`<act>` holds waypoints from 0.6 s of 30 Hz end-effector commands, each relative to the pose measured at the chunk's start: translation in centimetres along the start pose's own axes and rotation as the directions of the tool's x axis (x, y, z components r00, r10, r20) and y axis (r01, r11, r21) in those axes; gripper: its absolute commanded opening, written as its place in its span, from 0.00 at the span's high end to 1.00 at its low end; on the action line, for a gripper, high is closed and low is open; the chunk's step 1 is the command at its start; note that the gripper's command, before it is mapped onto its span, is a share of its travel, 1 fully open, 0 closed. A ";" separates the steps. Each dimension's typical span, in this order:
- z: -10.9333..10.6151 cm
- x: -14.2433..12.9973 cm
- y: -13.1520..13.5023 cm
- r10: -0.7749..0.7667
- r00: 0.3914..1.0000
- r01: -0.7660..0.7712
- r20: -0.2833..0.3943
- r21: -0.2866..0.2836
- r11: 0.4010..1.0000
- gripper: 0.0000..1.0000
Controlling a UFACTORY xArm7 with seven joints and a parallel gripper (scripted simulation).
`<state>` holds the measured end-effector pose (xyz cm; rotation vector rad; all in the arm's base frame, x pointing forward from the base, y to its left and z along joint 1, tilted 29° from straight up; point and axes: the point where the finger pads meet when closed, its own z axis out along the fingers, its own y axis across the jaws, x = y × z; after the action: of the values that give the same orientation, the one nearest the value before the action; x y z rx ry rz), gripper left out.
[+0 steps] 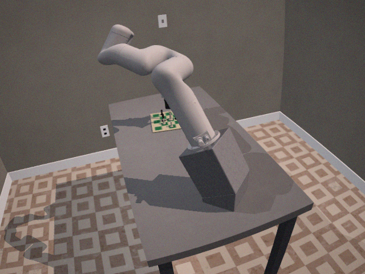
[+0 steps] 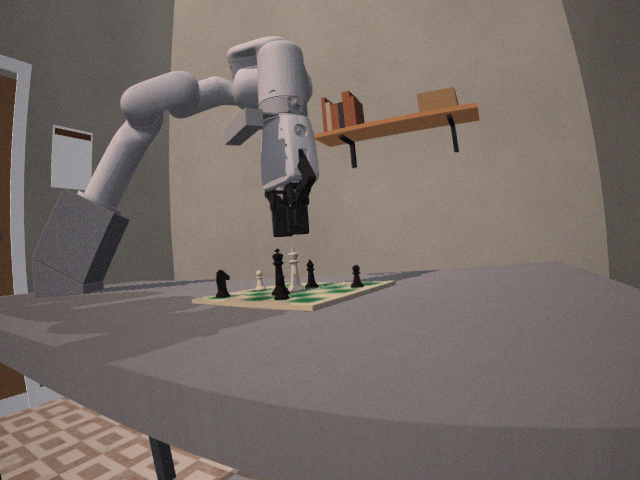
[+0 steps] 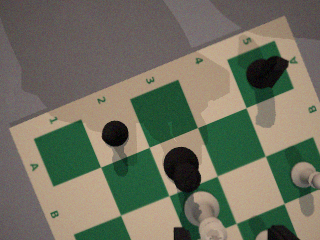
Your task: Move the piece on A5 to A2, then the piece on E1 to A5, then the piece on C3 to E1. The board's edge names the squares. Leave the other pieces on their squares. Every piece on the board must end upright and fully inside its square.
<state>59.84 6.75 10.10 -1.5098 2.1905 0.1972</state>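
The green and cream chessboard (image 3: 190, 150) lies on the grey table, and it also shows in the exterior view (image 2: 294, 295) and the top view (image 1: 165, 121). A black knight (image 3: 265, 72) (image 2: 222, 284) stands on A5. A black pawn (image 3: 115, 133) stands on A2 (image 2: 356, 276). A tall white piece (image 3: 201, 209) (image 2: 294, 270) stands upright on C3. A tall black piece (image 3: 181, 167) (image 2: 279, 273) stands beside it on B3. My gripper (image 2: 289, 231) hangs above these two tall pieces, part open and empty. Its fingertips are at the bottom edge of the wrist view. E1 is out of view.
A white pawn (image 3: 302, 175) (image 2: 259, 280) stands on C5. A black bishop (image 2: 310, 273) stands further back on the board. The arm's grey base block (image 1: 216, 168) sits mid-table. A wall shelf (image 2: 398, 121) with books hangs behind.
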 end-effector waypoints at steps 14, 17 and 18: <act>1.0 0.0 -0.2 0.001 1.000 -0.001 0.001 0.004 1.000 0.57; 1.1 0.0 -0.2 0.001 1.000 -0.001 0.001 0.004 1.000 0.57; 1.1 0.0 -0.2 0.001 1.000 -0.001 0.001 0.004 1.000 0.57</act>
<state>60.22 7.23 9.00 -1.5100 2.1906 0.1976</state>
